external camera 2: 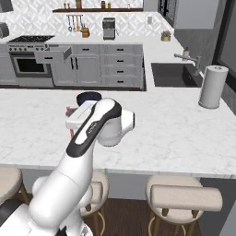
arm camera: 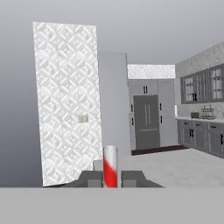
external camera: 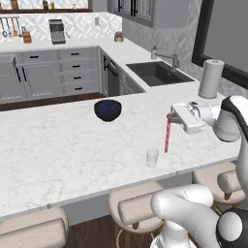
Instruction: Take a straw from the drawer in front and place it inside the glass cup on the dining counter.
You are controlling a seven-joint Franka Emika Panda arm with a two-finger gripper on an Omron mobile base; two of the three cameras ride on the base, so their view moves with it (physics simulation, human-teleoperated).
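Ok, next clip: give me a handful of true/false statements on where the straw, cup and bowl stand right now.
1. The fingers grip the straw. True.
2. The straw is already inside the cup. False: it hangs upright beside the cup, apart from it.
3. The blue bowl sits on the marble counter. True.
4. The cup lies tipped on its side. False: it stands upright.
5. A drawer by the stove stands pulled out. True.

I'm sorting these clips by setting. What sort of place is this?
A rendered home kitchen: a sink set in the counter, an oven under a black stove, and a marble dining counter with cushioned stools.
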